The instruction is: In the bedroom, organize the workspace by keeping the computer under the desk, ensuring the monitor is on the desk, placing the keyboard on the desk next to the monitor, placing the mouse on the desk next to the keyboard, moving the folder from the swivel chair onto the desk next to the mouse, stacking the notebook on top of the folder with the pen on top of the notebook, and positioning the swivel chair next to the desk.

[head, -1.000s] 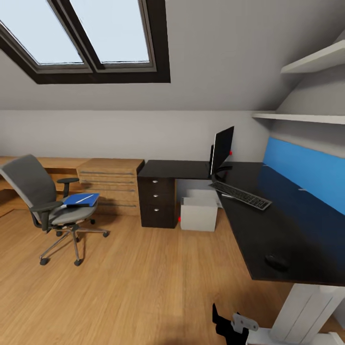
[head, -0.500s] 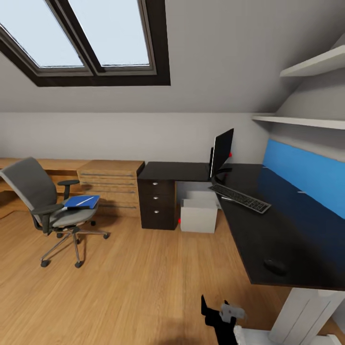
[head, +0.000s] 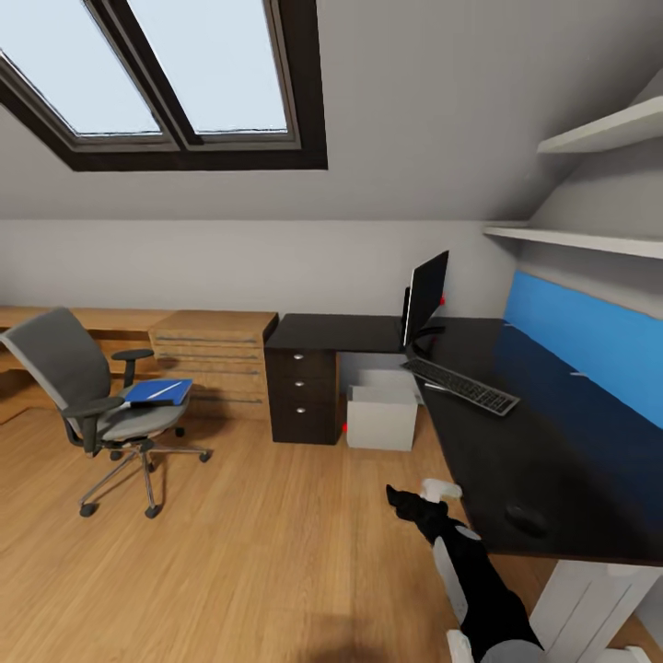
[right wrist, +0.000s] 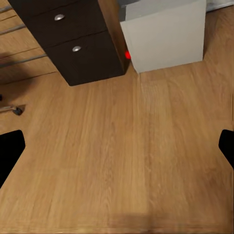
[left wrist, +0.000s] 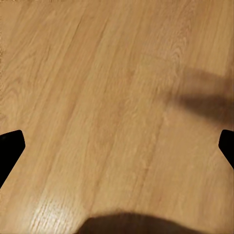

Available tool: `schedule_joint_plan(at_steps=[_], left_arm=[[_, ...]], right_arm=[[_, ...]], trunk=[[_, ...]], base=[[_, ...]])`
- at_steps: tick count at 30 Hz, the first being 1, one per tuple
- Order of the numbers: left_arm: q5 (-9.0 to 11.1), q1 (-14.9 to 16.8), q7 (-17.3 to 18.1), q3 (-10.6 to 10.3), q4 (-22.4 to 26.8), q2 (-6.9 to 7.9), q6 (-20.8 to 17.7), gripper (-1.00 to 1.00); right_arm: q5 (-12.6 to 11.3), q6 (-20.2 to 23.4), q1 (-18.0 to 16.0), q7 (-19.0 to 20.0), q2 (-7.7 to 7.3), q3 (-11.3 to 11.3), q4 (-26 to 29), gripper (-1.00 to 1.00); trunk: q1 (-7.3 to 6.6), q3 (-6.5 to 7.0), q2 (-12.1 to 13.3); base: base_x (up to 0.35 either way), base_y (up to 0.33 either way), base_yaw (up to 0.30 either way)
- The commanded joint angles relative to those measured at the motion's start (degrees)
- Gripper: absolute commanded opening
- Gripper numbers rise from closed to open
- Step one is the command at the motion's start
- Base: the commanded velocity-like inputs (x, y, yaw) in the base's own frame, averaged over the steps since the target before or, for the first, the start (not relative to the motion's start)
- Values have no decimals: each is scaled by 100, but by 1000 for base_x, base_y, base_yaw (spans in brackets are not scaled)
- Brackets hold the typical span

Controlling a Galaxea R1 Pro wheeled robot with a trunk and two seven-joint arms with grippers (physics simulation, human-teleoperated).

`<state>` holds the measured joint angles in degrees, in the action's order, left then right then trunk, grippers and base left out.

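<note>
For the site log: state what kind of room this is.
Likely an attic study or home office: a skylight set in the sloped ceiling, a long black desk with monitor and keyboard, and a swivel chair on wood flooring.

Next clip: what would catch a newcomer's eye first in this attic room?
Likely the bright blue folder lying on the seat of the grey swivel chair, out on the wood floor left of the desk. Next, the monitor standing at the desk's corner with the keyboard in front of it, and the right arm's gripper raised beside the desk edge.
</note>
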<state>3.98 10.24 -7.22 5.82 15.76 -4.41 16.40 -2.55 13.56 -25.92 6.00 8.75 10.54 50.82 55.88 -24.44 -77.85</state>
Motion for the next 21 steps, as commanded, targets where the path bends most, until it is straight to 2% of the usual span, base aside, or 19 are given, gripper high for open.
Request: schedule_joint_plan(at_steps=[1, 2, 3, 5, 6, 7, 9, 10, 13, 15, 19, 21], left_arm=[[42, 4, 10, 14, -3, -2, 21, 100], [42, 4, 10, 14, -3, -1, 21, 100], [42, 4, 10, 15, -3, -3, 21, 100], [42, 4, 10, 15, -3, -5, 21, 100], [42, 4, 10, 15, -3, -6, 21, 100], [42, 4, 10, 15, -3, -6, 21, 100], [42, 4, 10, 15, -3, -7, 21, 100], [42, 4, 10, 15, -3, -7, 21, 100], [42, 4, 10, 12, -3, -12, 21, 100], [37, 4, 10, 5, -3, -20, 21, 100], [30, 4, 19, 0, -3, -23, 26, 100], [28, 4, 22, -1, -3, -24, 27, 100]], right_arm=[[-21, 357, -1, 15, 3, 34, 274, 100], [-18, 634, -1, -13, -6, 40, 494, 100], [-10, 1115, -4, -97, -43, 48, 897, 100], [-6, 1502, -6, -212, -115, 53, 1238, 100], [-9, 1795, -8, -333, -229, 61, 1513, 100], [-12, 1906, -8, -385, -300, 65, 1619, 100], [-17, 2062, -9, -459, -458, 70, 1771, 100], [-22, 2160, -9, -507, -627, 71, 1867, 100], [-36, 2246, -9, -540, -861, 69, 1955, 100], [-49, 2298, -10, -546, -1098, 65, 2028, 100], [-50, 2324, -10, -521, -1258, 61, 2049, 100], [-41, 2328, -10, -511, -1291, 59, 2045, 100]], trunk=[[-22, 11, 38], [-44, 29, 78], [-66, 47, 118], [-110, 83, 199], [-132, 101, 239], [-154, 119, 279], [-198, 155, 359], [-220, 173, 399], [-286, 227, 520], [-308, 245, 560], [-308, 245, 560], [-308, 245, 560]], base=[[0, 0, 0], [0, 0, 0], [0, 0, 0], [0, 0, 0], [0, 0, 0], [0, 0, 0], [0, 0, 0], [0, 0, 0], [0, 0, 0], [0, 0, 0], [0, 0, 0], [0, 0, 0]])
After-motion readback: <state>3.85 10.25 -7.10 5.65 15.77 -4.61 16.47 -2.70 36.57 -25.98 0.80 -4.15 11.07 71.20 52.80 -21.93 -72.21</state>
